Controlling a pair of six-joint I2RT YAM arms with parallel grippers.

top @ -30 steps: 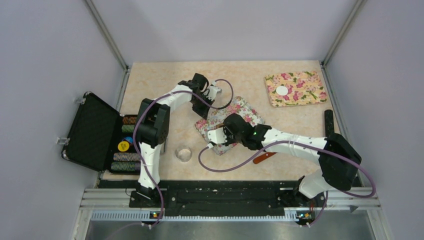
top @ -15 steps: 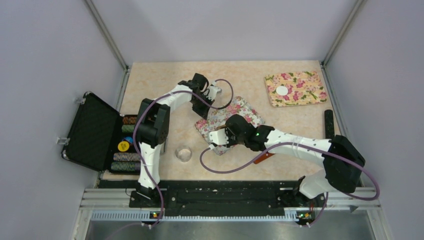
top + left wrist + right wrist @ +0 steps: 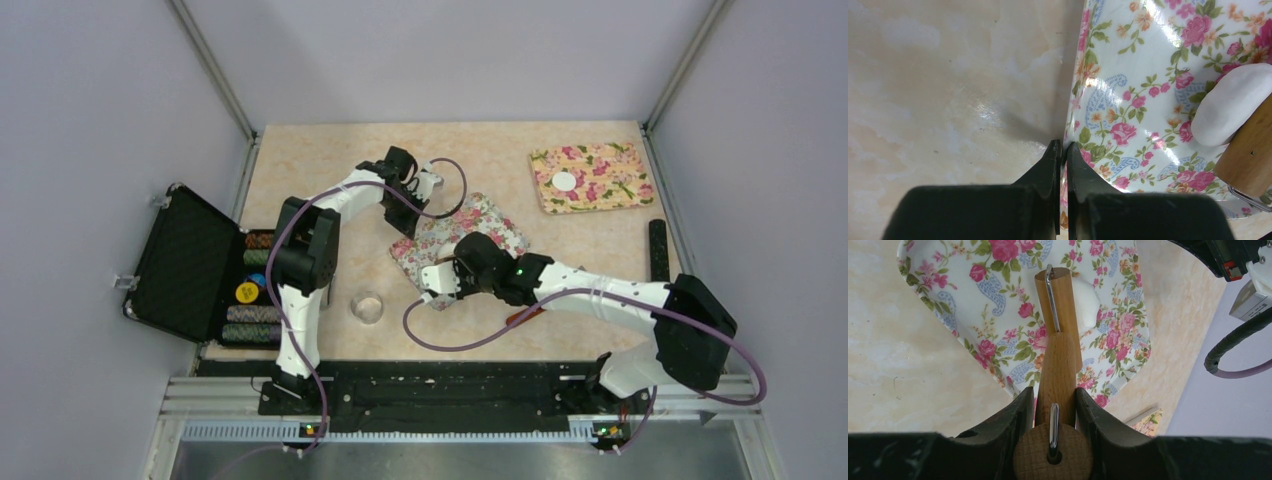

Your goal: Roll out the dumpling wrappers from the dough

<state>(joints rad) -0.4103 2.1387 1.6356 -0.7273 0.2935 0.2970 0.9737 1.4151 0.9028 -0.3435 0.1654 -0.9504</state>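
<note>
Right hand (image 3: 1054,395) eased back, clamped on roller (image 3: 1058,355); dough (image 3: 1088,307) ahead, apparently touching roller tip. Left hand (image 3: 1062,150) pinches mat (image 3: 1148,75).

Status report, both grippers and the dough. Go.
Left gripper pinches floral mat edge. Right gripper clamps rolling pin, against dough on mat. No obstruction seen.

The left arm (image 3: 345,190) bends toward one o'clock, its left gripper (image 3: 1062,150) pinched tight on the edge of the floral mat (image 3: 1148,75). The right arm (image 3: 600,293) stretches toward ten o'clock, its right gripper (image 3: 1053,397) clamping the wooden roller (image 3: 1058,360).
</note>
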